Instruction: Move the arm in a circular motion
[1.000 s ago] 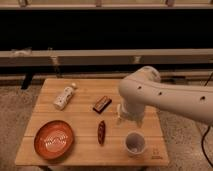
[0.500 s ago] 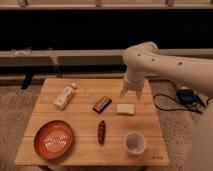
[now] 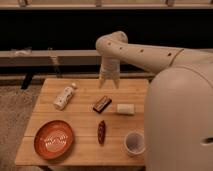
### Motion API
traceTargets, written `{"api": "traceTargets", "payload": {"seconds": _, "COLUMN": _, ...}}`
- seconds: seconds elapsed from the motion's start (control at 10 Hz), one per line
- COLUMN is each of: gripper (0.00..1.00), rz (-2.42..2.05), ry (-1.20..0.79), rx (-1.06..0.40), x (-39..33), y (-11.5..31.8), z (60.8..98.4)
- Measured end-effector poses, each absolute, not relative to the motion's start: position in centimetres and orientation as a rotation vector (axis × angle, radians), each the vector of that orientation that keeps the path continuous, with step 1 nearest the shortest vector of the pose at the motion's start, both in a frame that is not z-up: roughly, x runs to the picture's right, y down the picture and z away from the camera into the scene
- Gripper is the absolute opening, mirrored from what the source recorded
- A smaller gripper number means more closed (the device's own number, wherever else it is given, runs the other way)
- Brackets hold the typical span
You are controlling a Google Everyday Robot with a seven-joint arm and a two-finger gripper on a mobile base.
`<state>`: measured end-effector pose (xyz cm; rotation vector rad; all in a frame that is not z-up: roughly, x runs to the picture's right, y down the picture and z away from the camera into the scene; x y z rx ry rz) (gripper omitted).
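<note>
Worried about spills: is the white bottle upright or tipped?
Tipped: bottle lies sideways on the table; hand hovers over the table's back edge.

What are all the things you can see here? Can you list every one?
table: 1, light wood, middle of the view
bottle: 1, white, lying on its side at the table's back left
snack bar: 1, dark brown, middle of the table
block: 1, pale cream, just right of the snack bar
oblong thing: 1, dark red, front middle of the table
plate: 1, orange-red, front left corner of the table
cup: 1, white, front right, next to the arm's big near part
carpet: 1, grey-brown, floor left of the table
arm: 1, cream-white, coming in from the right
gripper: 1, cream-white, pointing down over the table's back edge
</note>
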<state>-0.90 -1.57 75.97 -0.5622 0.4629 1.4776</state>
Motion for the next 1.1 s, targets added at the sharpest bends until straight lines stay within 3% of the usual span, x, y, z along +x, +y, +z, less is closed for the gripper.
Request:
{"api": "traceTargets", "payload": {"seconds": 0.6, "gripper": 0.65, "rz": 1.159, "ry": 0.335, "rx": -0.626, "x": -17.1, "y": 3.4, "z": 70.1}}
{"api": "traceTargets", "payload": {"seconds": 1.1, "gripper": 0.65, "rz": 0.971, "ry": 0.251, "rx": -0.684, "x": -20.5, "y": 12.2, "z": 61.7}}
